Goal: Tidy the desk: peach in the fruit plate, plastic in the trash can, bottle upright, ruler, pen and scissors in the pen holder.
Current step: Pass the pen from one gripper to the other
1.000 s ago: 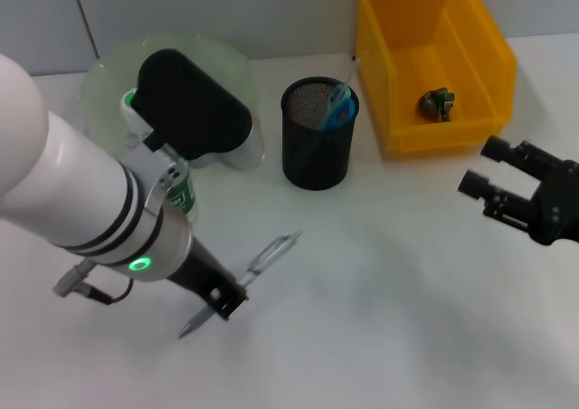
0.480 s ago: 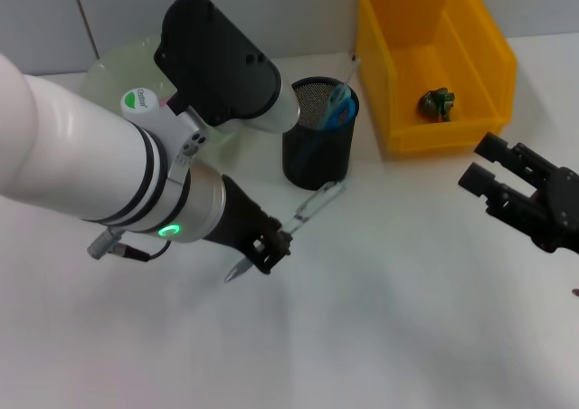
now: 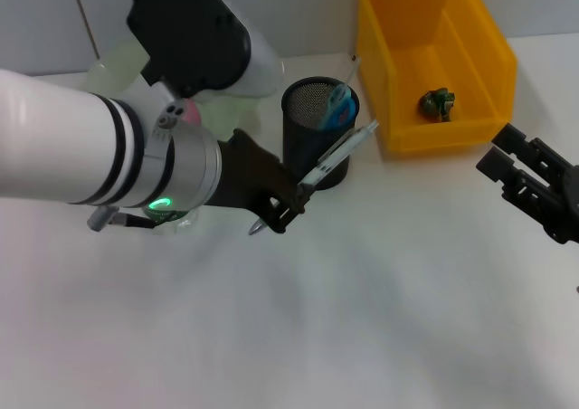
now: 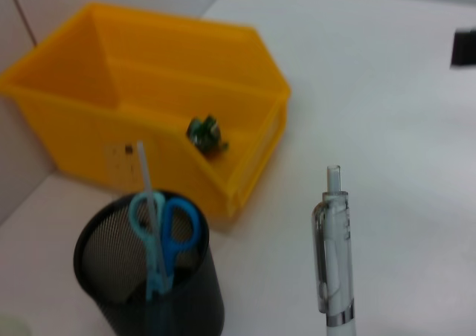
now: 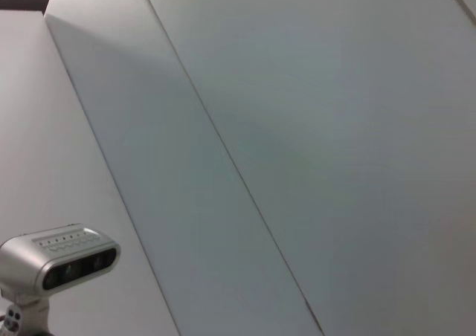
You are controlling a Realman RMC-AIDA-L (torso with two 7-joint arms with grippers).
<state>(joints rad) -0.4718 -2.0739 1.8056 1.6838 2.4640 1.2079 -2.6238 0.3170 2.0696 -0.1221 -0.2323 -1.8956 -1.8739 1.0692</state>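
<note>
You see the pen [image 3: 330,161] held in the air by the left gripper [image 3: 282,212], its jaws clamped on the lower part of the barrel, the tip pointing down toward the table [image 3: 380,318] and the cap end tilted up, just in front of the pen holder [image 3: 317,142]. This black mesh holder already contains the blue scissors [image 3: 339,110] and a thin clear ruler [image 3: 348,68] standing beside them. The yellow bin [image 3: 434,56] next to the holder has a small crumpled green plastic piece [image 3: 438,102] on its floor.

The left wrist view shows you the pen barrel [image 4: 334,254] close, clear with a silver ring, and the scissors handles [image 4: 165,228] inside the holder [image 4: 152,284]; the bin [image 4: 149,120] is behind. The right wrist view shows only a wall and a camera device.

The right gripper [image 3: 534,187] hangs at the right side over the table, its fingers spread apart and empty.

Compared with one second ago, the pen has gone up from near the table toward the holder, and the left arm now covers the fruit plate and the bottle.
</note>
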